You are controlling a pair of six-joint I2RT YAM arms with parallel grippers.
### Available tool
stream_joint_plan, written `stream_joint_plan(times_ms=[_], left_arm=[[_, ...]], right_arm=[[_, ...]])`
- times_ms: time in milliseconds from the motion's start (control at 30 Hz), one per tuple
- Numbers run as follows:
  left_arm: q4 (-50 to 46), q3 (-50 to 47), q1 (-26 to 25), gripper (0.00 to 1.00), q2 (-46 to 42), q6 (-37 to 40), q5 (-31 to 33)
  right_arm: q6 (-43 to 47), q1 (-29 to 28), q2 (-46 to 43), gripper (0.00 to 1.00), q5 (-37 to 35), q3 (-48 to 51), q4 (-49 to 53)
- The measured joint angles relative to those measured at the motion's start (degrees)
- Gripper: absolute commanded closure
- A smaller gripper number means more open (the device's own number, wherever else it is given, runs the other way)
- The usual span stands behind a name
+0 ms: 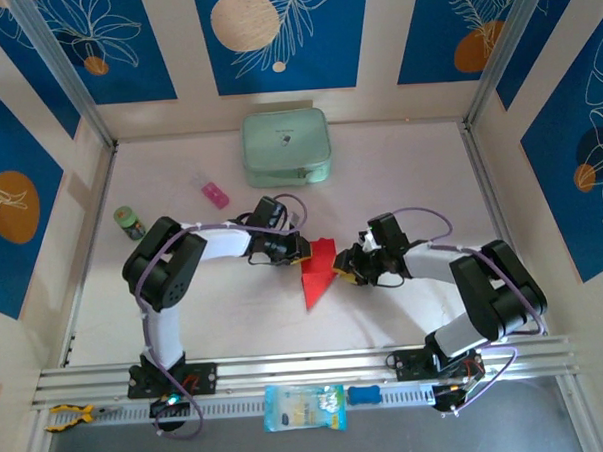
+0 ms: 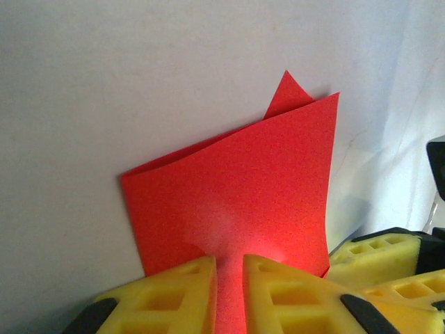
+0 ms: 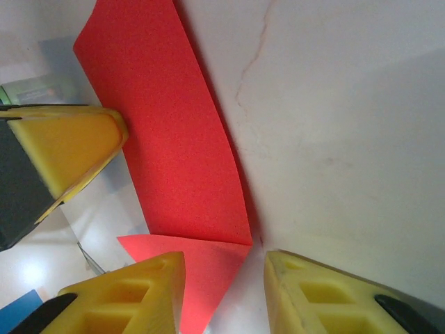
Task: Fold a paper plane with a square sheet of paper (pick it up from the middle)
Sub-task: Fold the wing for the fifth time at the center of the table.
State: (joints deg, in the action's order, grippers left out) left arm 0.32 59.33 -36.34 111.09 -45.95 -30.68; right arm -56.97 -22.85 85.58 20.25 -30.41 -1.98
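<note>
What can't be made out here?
- Top view: edges of the red paper hide under the left gripper and right gripper; fold count unreadable.
- Left wrist: paper's near edge runs off the bottom behind the fingers; pinched or just touched, unclear.
- Right wrist: paper's tip cut by the bottom edge.
- Top view: green container label too small.

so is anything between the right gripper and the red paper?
Nothing visible. A corner of the folded red paper lies between the open fingers of the right gripper. The left gripper is at the paper's other side, with red showing in its narrow gap, clear of the right one.
</note>
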Motion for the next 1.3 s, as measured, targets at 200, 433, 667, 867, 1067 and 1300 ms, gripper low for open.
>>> stream_joint_plan(times_ms=[200, 433, 667, 867, 1067, 1300], left_arm=[[1.0, -0.6, 0.0, 0.82, -0.3, 0.0, -0.2], [1.3, -0.8, 0.0, 0.82, -0.3, 0.0, -0.2], [1.9, -1.1, 0.1, 0.82, -0.4, 0.0, -0.2], [2.1, -1.3, 0.1, 0.82, -0.5, 0.0, -0.2], [2.5, -1.6, 0.1, 0.82, -0.7, 0.0, -0.2], [2.8, -1.8, 0.1, 0.82, -0.7, 0.0, -0.2]], right_arm=[[0.0, 0.0, 1.6, 0.64, 1.4, -0.8, -1.0], [0.0, 0.0, 2.5, 0.64, 2.4, -0.8, -3.0], [1.5, 1.2, 4.1, 0.64, 4.9, -2.6, -5.1], [3.3, 3.0, 6.5, 0.64, 8.3, -3.8, -7.1], [5.6, 3.7, 9.2, 0.64, 11.5, -5.7, -7.6], [7.7, 4.5, 11.5, 0.65, 13.3, -7.8, -7.7]])
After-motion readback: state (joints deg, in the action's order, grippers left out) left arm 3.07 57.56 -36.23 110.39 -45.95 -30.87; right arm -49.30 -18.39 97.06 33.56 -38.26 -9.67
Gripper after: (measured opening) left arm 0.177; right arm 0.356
